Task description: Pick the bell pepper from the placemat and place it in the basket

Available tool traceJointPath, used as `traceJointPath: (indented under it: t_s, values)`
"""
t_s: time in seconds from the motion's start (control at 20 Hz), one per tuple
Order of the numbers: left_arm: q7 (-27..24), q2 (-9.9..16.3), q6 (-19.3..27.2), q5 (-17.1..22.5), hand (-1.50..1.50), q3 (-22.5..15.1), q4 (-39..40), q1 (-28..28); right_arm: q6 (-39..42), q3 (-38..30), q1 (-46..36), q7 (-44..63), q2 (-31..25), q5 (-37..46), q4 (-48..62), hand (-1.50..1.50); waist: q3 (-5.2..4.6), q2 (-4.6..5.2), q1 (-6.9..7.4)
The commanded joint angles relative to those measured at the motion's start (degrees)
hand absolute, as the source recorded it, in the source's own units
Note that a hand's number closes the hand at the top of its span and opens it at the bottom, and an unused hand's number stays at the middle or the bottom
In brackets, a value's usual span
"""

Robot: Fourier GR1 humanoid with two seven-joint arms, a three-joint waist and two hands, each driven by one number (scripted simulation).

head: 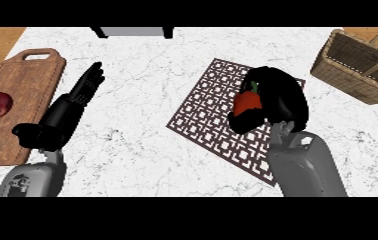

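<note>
Head view: nearest, two grey forearms come in from the lower edge over the white marbled surface (148, 149). At the left side, the left hand (74, 101) rests with its fingers straight and pointing away, holding nothing, just beside the wooden cutting board (29, 94) that lies along the left edge. A dark red thing (4, 104), cut by the edge, sits on that board. To the right, the right hand (284, 101) is curled round the red bell pepper (249, 103), whose green stem shows at its top; the fingers arch over it and the thumb lies under it. Hand and pepper are over the brown patterned placemat (214, 114), which lies tilted near the middle of the surface; whether the pepper touches the mat I cannot tell. Farther off, at the upper right, the wicker basket (347, 66) stands well apart from the pepper. At the far edge a grey object on dark legs (133, 32) shows in part
</note>
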Motion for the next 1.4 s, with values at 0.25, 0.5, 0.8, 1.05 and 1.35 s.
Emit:
traceJointPath:
  t_s: [0.25, 0.5, 0.8, 1.05, 1.35]
  values:
    - [-1.2, -1.0, 0.8, -0.6, 0.0, -0.1, 0.1, 2.4, -11.9, -2.2, -8.6, 5.7, 0.5, -3.7, -18.2, 1.5, 0.01, -0.39, -0.75]
    - [1.2, -1.1, 0.0, 0.2, 0.0, -0.6, -3.0, 2.7, -10.3, -1.4, -16.8, 19.4, 0.5, -1.2, -22.0, 1.5, -0.01, -0.25, -0.12]
    - [-1.4, -0.1, -0.2, -0.6, 0.0, 0.3, 0.1, 1.6, -3.1, -11.5, -25.8, 19.3, -3.7, -1.1, -16.1, 1.5, -0.03, -0.05, -0.29]
    - [0.3, -1.5, 1.7, -2.7, 0.0, -1.1, -0.1, -0.1, -0.2, -15.9, -32.7, 19.0, -7.5, -1.0, -10.8, 1.5, -0.03, -0.07, -0.28]
    - [-0.6, -0.4, -0.1, -0.8, 0.0, 0.6, 0.8, -0.1, -6.5, -21.9, -34.8, 11.1, -13.2, 1.5, 0.7, 1.5, -0.01, 0.13, -0.01]
